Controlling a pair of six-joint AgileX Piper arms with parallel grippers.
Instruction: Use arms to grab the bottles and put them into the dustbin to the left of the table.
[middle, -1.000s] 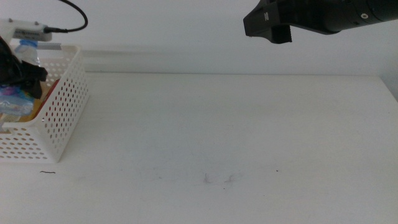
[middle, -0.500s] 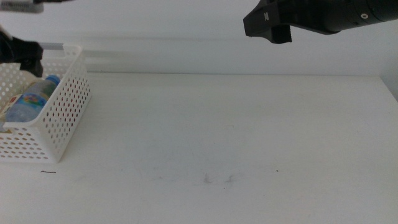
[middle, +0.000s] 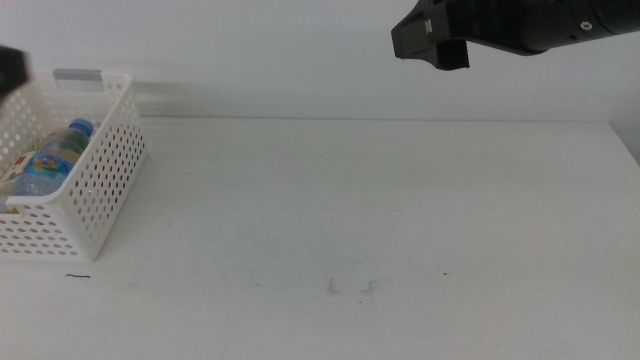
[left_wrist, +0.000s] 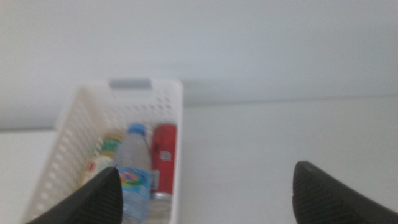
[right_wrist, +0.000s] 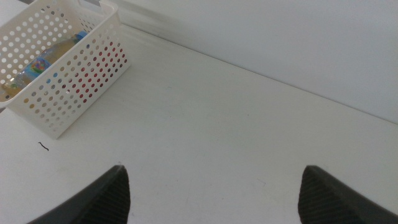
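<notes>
The white perforated dustbin (middle: 102, 185) stands at the table's left end. Inside it lie the clear blue-capped water bottle (middle: 55, 152), the slim red can (left_wrist: 164, 158) and the yellow bottle with a green label (left_wrist: 102, 157), side by side. My left gripper (left_wrist: 207, 171) hovers above and in front of the dustbin (left_wrist: 177, 118), open and holding nothing; in the middle view only a dark blur of it (middle: 10, 68) shows at the left edge. My right gripper (middle: 430, 40) hangs high, well short of the table's far side, open and empty (right_wrist: 214, 169).
The white table (middle: 380, 220) carries faint dark scuffs near its front middle (middle: 350, 288) and a small mark in front of the dustbin (middle: 76, 277). A white wall rises behind the table's far edge.
My left gripper has let go of the water bottle and risen up and left out of the dustbin. The bottle now lies inside. The right arm has not moved.
</notes>
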